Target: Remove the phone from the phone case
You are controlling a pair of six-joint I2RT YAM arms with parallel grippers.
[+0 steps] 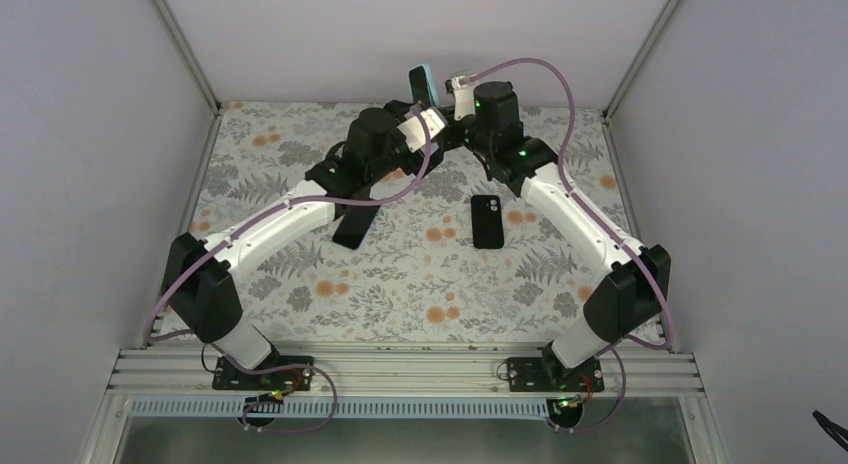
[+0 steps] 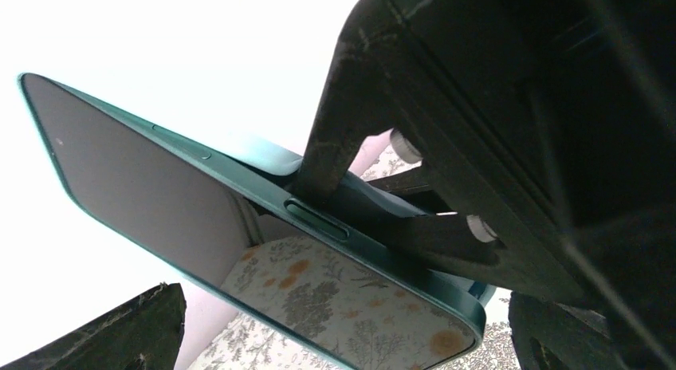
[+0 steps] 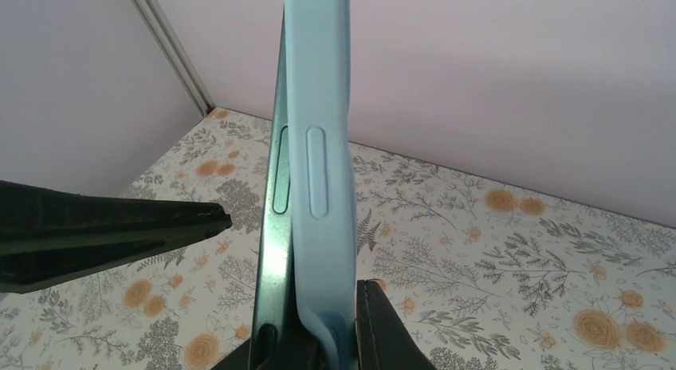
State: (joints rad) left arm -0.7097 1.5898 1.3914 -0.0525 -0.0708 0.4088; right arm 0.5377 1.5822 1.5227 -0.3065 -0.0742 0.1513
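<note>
- Floral-print table (image 1: 400, 284) between pale walls, with 2 arms meeting over its far middle.
- Holds the phone case (image 3: 323, 147) upright and well clear of the table: right gripper (image 3: 319, 338) clamped tight on its lower end, 1 finger against each face.
- Shows the phone (image 2: 135, 202) partly peeled out along 1 long edge, its dark teal frame beside the light-blue shell rather than seated in it; lower end looks left out of the pinch on the case.
- Leaves the left gripper (image 2: 339, 338) spread wide and grasping nothing, its fingers either side of the phone's free end, apparently not touching.
- Judged as the step in hand: closing the left fingers on the phone alone.
- Aim for the bare frame past the shell's lip; avoid catching the blue rim, or both parts come along together.
- Close squarely across the flat faces, since a glossy screen probably slips under a skewed pinch.
- Peel away from the case's back rather than yank; the soft-looking shell likely stretches and clings.
- Keep the right clamp on the case only.
- Lower gently afterwards, clear of the dark slab (image 1: 488, 222) and the second dark slab (image 1: 355, 224) on the table.
</note>
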